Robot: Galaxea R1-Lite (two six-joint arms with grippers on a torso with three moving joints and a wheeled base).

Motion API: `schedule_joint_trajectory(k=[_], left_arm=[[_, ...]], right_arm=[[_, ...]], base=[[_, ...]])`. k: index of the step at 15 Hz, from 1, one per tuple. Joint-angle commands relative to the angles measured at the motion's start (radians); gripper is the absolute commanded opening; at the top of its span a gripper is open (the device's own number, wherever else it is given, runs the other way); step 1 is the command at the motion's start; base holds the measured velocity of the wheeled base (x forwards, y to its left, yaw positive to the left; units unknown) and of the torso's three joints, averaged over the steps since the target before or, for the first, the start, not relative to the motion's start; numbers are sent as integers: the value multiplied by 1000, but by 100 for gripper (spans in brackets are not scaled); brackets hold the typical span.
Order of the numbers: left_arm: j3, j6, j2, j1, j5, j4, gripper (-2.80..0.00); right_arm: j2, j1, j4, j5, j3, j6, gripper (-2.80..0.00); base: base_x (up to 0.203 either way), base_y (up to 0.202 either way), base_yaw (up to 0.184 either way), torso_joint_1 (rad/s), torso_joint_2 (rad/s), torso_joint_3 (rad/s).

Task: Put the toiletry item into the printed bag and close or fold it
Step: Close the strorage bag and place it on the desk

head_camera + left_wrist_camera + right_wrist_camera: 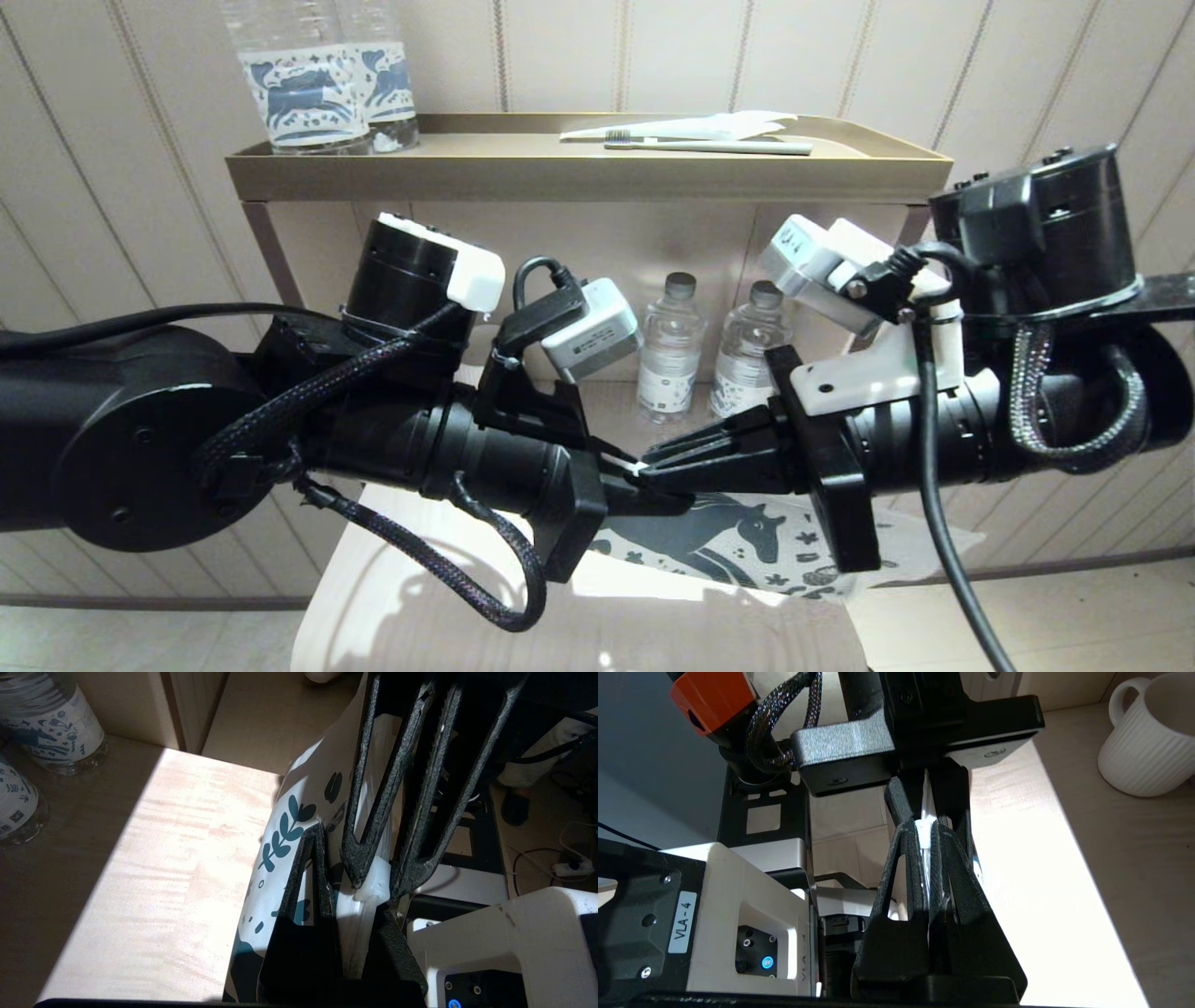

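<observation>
— Striped wall panels back a pale wooden table (pixel 392 597), with a shelf tray (pixel 588 177) above. Where is the printed bag (pixel 738 546)?

— It hangs over the table, held up between both arms. The left gripper (pixel 627 471) is clenched on its top edge; the right gripper (pixel 653 462), tip to tip with it, pinches the white zip slider (pixel 373 884).

— And the toothbrush (pixel 709 145)?

— It lies on the tray, near the printed bottles (pixel 317 84).

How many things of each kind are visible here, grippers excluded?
Printed bag: 1
Large bottles with horse-print labels: 2
Small water bottles: 2
Toothbrush: 1
White mug: 1
Total: 7
</observation>
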Motion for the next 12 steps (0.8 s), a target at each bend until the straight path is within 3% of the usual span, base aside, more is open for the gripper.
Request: schedule_joint_trajectory(k=[1,8,12], left_arm=[[0,1,1,0,-4,0,-280],[3,3,1,0,-4,0,-280],[4,3,2,3,-3,0,-280]], right_arm=[[-18,-18,-1,4,12,-3,-280],[-87,-70,0,7,91,-15,-280],[-143,-144,1,27,167,-34,-280]], base=[[0,0,0,0,0,0],[0,0,0,0,0,0],[0,0,0,0,0,0]])
